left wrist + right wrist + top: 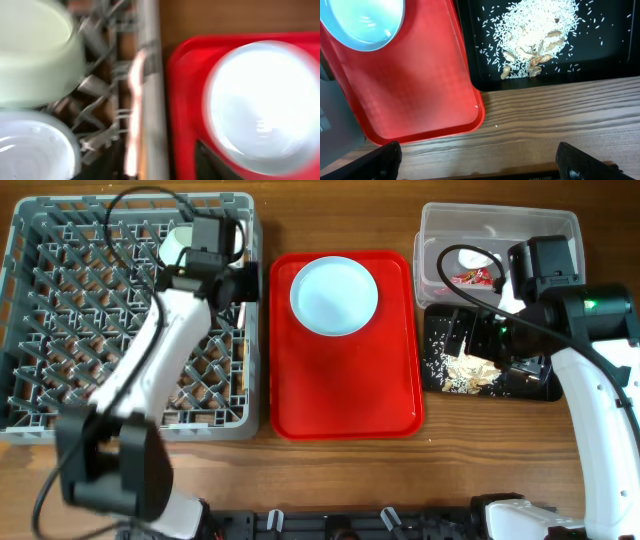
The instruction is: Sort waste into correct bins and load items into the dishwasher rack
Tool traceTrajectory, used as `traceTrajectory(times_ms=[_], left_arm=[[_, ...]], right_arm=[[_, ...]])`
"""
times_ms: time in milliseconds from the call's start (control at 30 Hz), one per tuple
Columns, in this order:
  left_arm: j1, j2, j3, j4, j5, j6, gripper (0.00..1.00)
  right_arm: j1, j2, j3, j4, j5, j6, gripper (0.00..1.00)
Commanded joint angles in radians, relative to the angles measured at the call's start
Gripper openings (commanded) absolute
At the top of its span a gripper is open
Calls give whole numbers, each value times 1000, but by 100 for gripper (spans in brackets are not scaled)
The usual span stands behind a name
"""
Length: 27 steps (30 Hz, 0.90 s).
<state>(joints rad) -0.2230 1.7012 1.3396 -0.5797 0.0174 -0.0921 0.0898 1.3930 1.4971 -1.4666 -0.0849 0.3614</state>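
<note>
The grey dishwasher rack (60, 330) fills the left of the overhead view. A mint-green bowl (180, 245) stands in its back right part and also shows in the blurred left wrist view (35, 55), with a second pale round dish (30, 150) beside it. My left gripper (240, 280) hangs over the rack's right rim (150, 100), its fingers apart and empty. The white plate (334, 295) lies on the red tray (345, 395). The clear tub (500, 230) holds the red wrapper (475, 277). The black tray (530, 385) holds rice crumbs (535, 30). My right gripper (480, 162) is wide open, above the black tray.
The red tray's near right corner (470, 115) lies close to the black tray's corner (470, 60) in the right wrist view, where the plate (362, 20) also shows. A single crumb (496, 126) lies on the wooden table (560, 120).
</note>
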Motion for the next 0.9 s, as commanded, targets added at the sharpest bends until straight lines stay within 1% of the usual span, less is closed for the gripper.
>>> traceTrajectory(times_ms=[0, 67, 100, 167, 233, 433, 667, 700, 733, 800, 867], left_arm=[[-116, -76, 3, 8, 95, -2, 55], [-184, -50, 3, 13, 95, 7, 64], [-211, -34, 3, 23, 95, 9, 64], [-284, 21, 3, 55, 94, 10, 68], [-327, 65, 3, 84, 94, 10, 68], [-410, 223, 3, 132, 90, 92, 69], [-421, 371, 3, 131, 90, 92, 70], [-421, 385, 3, 123, 90, 92, 64], [-422, 386, 3, 114, 90, 92, 57], [-426, 386, 3, 100, 90, 92, 44], [-432, 386, 3, 97, 90, 91, 19]], right_arm=[[-4, -3, 16, 4, 7, 5, 100], [-4, -3, 16, 3, 7, 6, 100], [-4, -3, 16, 3, 7, 6, 100], [-4, -3, 16, 3, 7, 6, 100], [-4, -3, 16, 3, 7, 6, 100], [-4, -3, 16, 3, 7, 6, 100], [-4, -3, 16, 3, 7, 6, 100], [-4, -3, 16, 3, 7, 5, 100], [-4, -3, 16, 3, 7, 5, 100], [-4, -3, 16, 3, 7, 5, 100], [-4, -3, 16, 3, 7, 5, 100]])
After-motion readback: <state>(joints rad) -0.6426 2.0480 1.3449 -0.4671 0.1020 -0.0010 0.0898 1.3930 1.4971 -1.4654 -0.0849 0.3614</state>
